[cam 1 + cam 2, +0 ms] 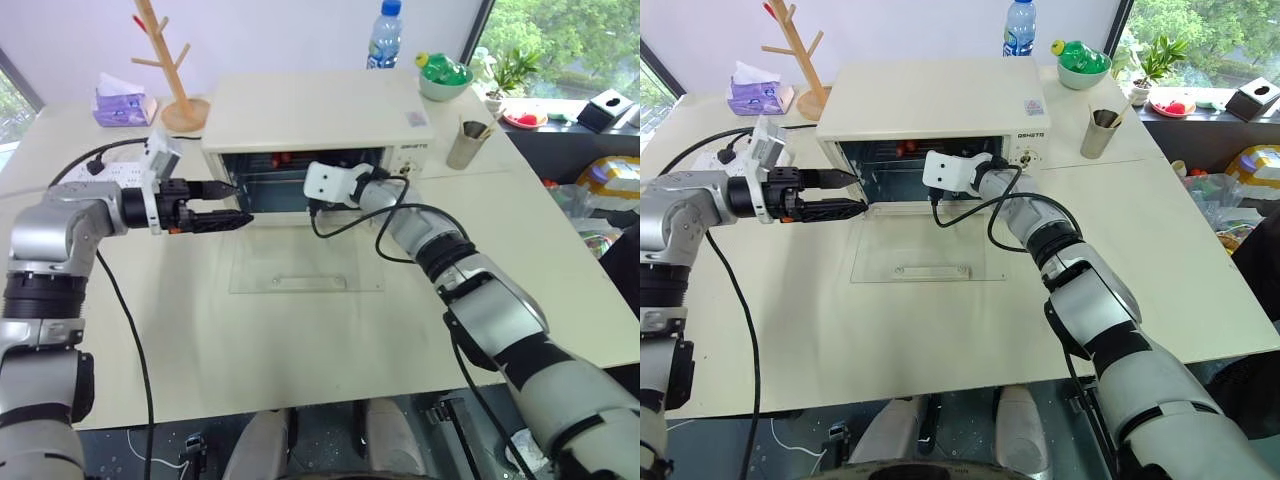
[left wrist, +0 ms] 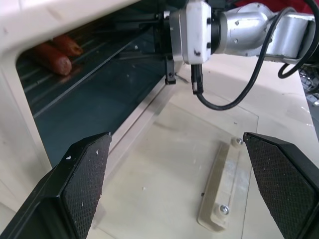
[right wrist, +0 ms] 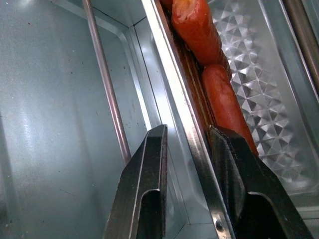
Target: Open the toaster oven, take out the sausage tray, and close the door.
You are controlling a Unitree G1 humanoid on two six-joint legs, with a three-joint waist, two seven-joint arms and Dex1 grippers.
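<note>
A wide pale tabletop (image 1: 300,340) carries a cream-white toaster oven (image 1: 310,115) toward its far edge, roughly midway between the far corners. The oven's glass door (image 1: 300,270) is swung fully down and lies flat on the tabletop in front of the open mouth, its bar handle on the near side.

Inside the cavity sits the sausage tray (image 3: 259,99), a shallow silver tray with an embossed bottom and reddish-brown sausages (image 3: 224,99) lying along its near rim. It looks stiff and fairly light, thin sheet metal with a slick, narrow lip, so the loose sausages could roll if it tips. The front rim is the obvious place to take hold, and level travel matters more than force.

The right hand (image 3: 192,164) reaches into the oven mouth, and its two black fingers straddle that front rim, one finger below and outside it, the other over the tray edge beside a sausage. The fingers are drawn close on the rim; from this close angle it is hard to be sure the pinch is fully seated, but it reads as gripping the tray lip.

The left hand (image 1: 215,205) hovers just off the oven's left front corner, above the tabletop, fingers spread wide and holding nothing.
</note>
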